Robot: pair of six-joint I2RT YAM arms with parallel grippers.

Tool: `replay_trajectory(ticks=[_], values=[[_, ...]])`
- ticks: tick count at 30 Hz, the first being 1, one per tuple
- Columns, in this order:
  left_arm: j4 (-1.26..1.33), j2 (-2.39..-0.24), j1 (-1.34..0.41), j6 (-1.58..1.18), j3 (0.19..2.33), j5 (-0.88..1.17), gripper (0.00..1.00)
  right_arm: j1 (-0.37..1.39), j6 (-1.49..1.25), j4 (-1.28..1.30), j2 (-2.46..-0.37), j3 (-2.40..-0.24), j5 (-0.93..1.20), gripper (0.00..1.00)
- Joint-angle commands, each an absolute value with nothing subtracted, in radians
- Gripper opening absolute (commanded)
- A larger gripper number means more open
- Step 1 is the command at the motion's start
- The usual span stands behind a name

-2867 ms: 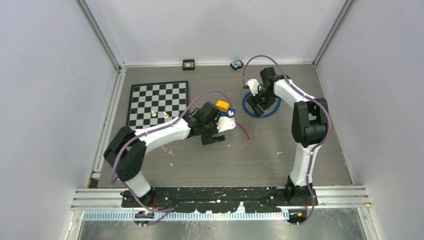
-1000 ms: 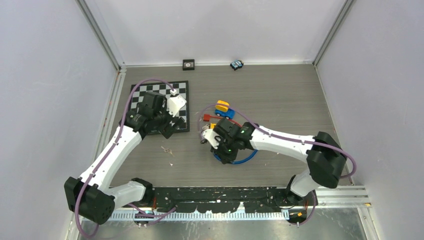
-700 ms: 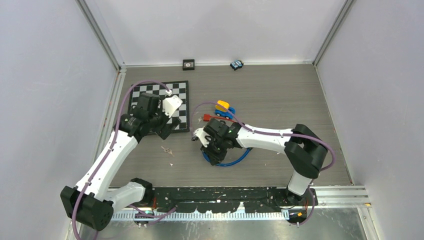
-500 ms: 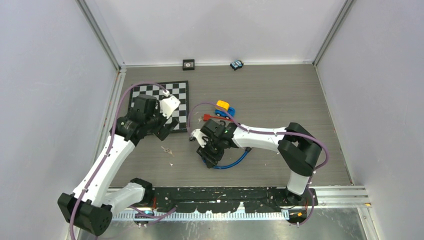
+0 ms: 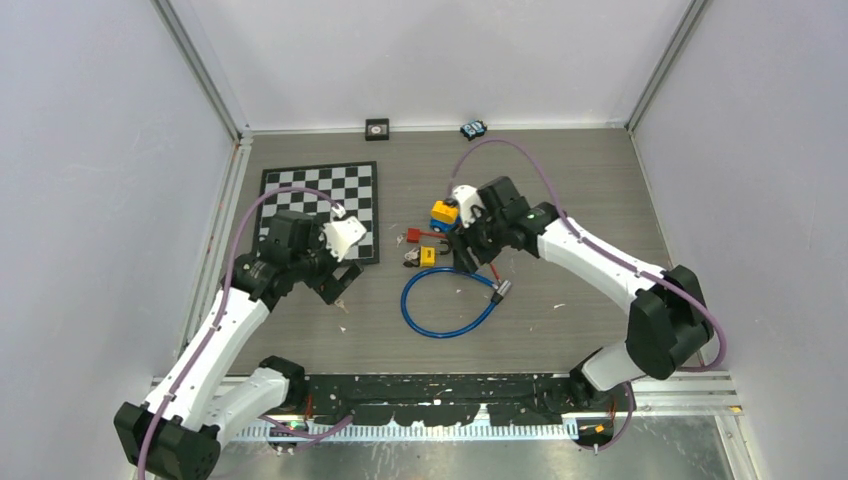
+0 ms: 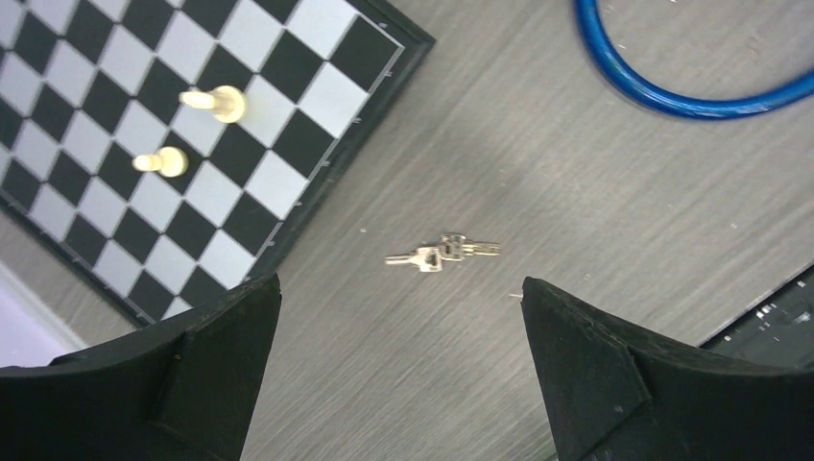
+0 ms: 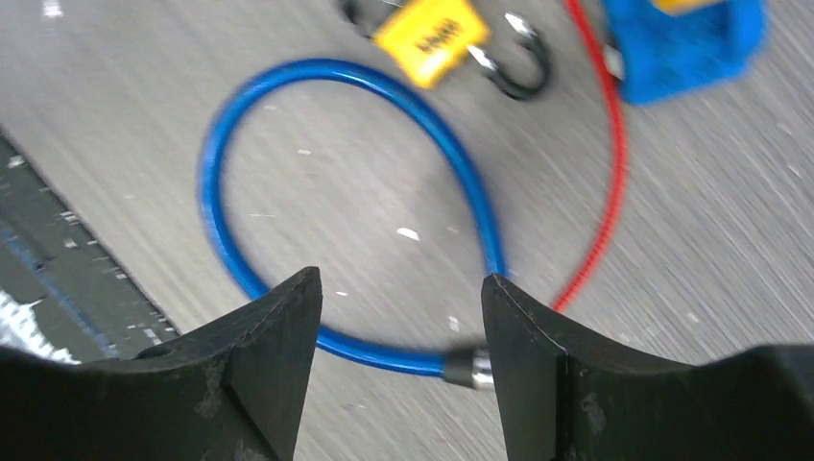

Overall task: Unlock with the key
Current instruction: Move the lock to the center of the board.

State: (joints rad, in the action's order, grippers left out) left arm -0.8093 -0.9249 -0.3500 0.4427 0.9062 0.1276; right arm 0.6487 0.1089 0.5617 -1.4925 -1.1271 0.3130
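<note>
A small bunch of silver keys (image 6: 442, 255) lies flat on the grey table just off the chessboard's corner; it also shows in the top view (image 5: 338, 303). My left gripper (image 6: 399, 288) hangs open and empty above it, one finger on each side (image 5: 338, 280). The yellow padlock (image 5: 427, 256) lies at mid-table, also in the right wrist view (image 7: 429, 36). A blue cable loop (image 5: 448, 306) with a metal end (image 7: 470, 367) lies in front of it. My right gripper (image 7: 401, 280) is open and empty above the loop, beside the padlock (image 5: 474, 258).
A chessboard (image 5: 318, 200) with two pale pieces (image 6: 213, 99) sits at the left. A blue and yellow toy (image 5: 445, 215) and a thin red cable (image 7: 614, 163) lie by the padlock. Two small objects (image 5: 377, 127) (image 5: 473, 129) sit at the back wall.
My right gripper brought the blue loop from the back right to front centre, let it go and rose back beside the padlock. My left gripper drew back from the padlock and rose over the keys.
</note>
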Motion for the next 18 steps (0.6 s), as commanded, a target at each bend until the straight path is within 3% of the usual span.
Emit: replay_trajectory(ticks=[1, 9, 18], values=[[-0.798, -0.893, -0.344, 0.475, 0.86, 0.272, 1.0, 0.548, 0.164, 0.613, -1.485, -1.081, 0.238, 0.66], [-0.8, -0.894, -0.345, 0.524, 0.803, 0.291, 1.0, 0.411, 0.229, 0.654, -1.593, -1.06, 0.245, 0.67], [-0.787, -0.873, -0.345, 0.548, 0.765, 0.293, 0.99, 0.391, 0.26, 0.764, -1.662, -1.048, 0.349, 0.65]])
